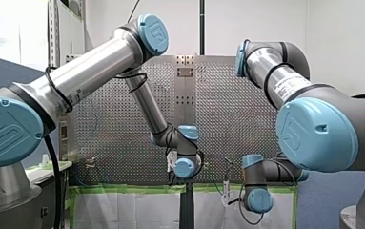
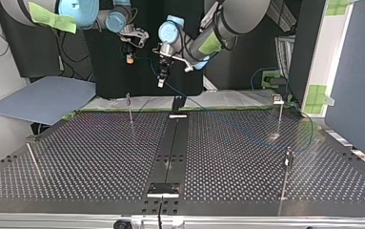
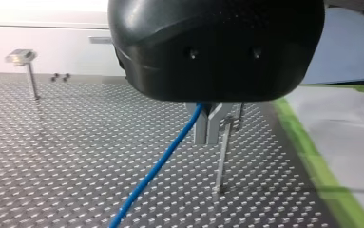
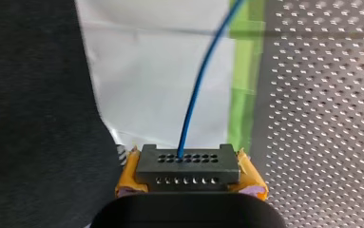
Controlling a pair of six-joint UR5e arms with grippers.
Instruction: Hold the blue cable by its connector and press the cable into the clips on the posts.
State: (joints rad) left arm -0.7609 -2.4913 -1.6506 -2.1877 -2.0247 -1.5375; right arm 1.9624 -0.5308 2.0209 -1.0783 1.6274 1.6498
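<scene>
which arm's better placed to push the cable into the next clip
Left, probably. My left gripper is shut on the cable, still short of the nearest post. My right gripper is clamped on the connector, and its wrist view shows no post nearby.

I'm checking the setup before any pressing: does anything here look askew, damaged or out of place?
Nothing stands out. The black connector sits square in my right gripper, the blue cable runs unkinked from my left gripper, and the post behind it looks straight.
</scene>
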